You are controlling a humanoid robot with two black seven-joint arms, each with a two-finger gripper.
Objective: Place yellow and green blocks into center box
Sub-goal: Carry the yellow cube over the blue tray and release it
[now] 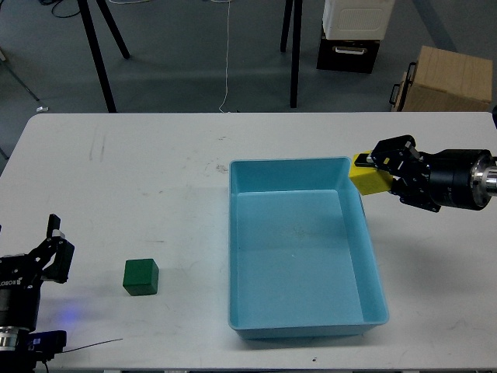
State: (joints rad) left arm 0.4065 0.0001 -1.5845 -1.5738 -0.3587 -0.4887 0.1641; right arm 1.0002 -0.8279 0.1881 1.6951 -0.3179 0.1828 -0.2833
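A light blue box [373, 256] sits in the middle of the white table. My right gripper [378, 172] is shut on a yellow block [366, 179] and holds it in the air just right of the box's far right corner. A green block [140, 277] rests on the table left of the box. My left gripper [54, 245] is open and empty near the table's left front edge, well left of the green block.
Beyond the table's far edge are black stand legs [101, 54], a cardboard box [450, 79] and a white and black case [353, 31] on the floor.
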